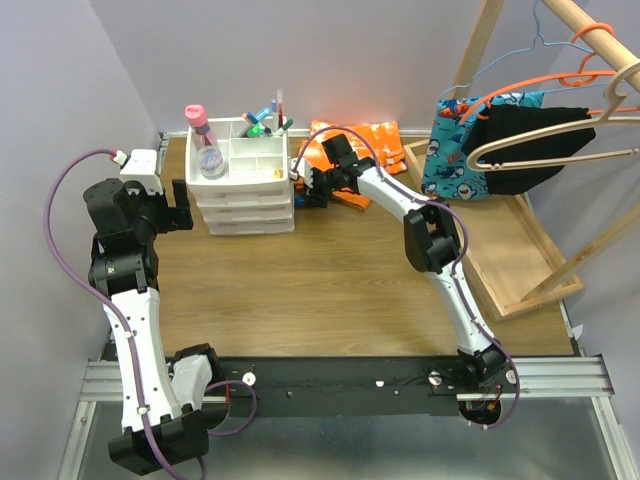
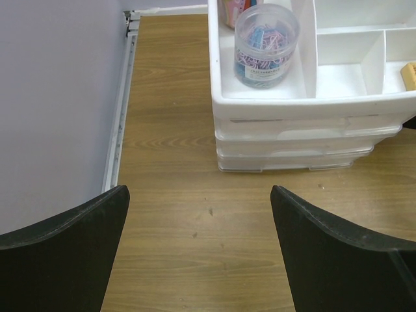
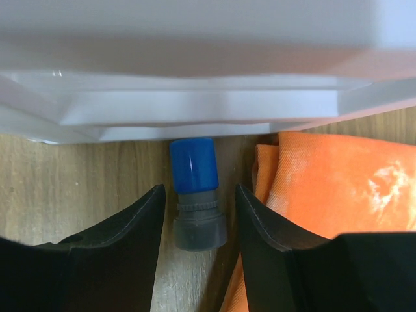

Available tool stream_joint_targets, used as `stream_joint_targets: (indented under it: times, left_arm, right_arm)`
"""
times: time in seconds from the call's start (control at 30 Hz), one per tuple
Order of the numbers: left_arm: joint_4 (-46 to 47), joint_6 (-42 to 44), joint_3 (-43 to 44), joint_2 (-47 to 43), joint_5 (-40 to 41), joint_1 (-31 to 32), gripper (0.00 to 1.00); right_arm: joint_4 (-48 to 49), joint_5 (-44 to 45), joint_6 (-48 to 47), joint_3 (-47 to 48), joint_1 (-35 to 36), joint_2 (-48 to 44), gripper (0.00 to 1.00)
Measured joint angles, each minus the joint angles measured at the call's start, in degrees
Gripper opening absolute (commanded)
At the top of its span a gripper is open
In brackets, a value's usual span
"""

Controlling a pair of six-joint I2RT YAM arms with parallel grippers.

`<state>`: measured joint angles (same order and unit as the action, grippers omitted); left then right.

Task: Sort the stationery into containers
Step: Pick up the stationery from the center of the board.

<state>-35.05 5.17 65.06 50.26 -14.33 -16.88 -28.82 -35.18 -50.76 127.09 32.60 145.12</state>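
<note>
Right gripper point(image 3: 200, 190), jaws spread, straddles my target, the blue-capped tube point(image 3: 194, 170): likely light, rigid and slick, so I would pinch its grey ribbed collar.

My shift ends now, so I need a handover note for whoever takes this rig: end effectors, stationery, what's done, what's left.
Left end effector: open, empty, hovering over bare table left of the white drawer unit.
Right end effector: open, fingers either side of the blue-capped tube, no grip visible yet.
Tube lies on the table against the unit's base, beside the orange cloth.
Done: pink-capped bottle and pens stand in the top tray.
Left: grip the tube and put it in a compartment.
</note>
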Motion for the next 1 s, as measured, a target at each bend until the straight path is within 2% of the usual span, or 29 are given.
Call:
stream_joint_targets:
  times: [0.37, 0.5, 0.53, 0.63, 0.73, 0.83, 1.0]
  left_arm:
    - [-0.3, 0.0, -0.3, 0.1, 0.0, 0.0, 0.99]
    - [-0.3, 0.0, -0.3, 0.1, 0.0, -0.1, 0.99]
    - [-0.3, 0.0, -0.3, 0.1, 0.0, -0.2, 0.99]
    - [-0.3, 0.0, -0.3, 0.1, 0.0, -0.4, 0.99]
    - [-0.4, 0.0, -0.3, 0.1, 0.0, -0.4, 0.99]
    - [-0.3, -0.1, -0.3, 0.1, 0.0, -0.7, 0.99]
    - [-0.1, -0.5, -0.3, -0.1, -0.4, -0.8, 0.99]
  right_arm:
    - [-0.4, 1.6, -2.5, 0.1, -0.1, 1.5, 0.53]
    - [-0.5, 2.0, -3.4, 0.6, 0.0, 2.0, 0.45]
    - [-0.7, 2.1, -3.7, 1.0, 0.1, 2.3, 0.39]
    - [-0.8, 2.7, -4.2, 1.9, 0.2, 2.7, 0.30]
    - [-0.9, 3.1, -4.3, 1.9, 0.4, 2.6, 0.25]
    - [0.0, 3.5, -4.2, -1.0, 0.4, 1.0, 0.24]
    - [-0.9, 3.7, -3.5, -16.5, 0.5, -9.3, 0.23]
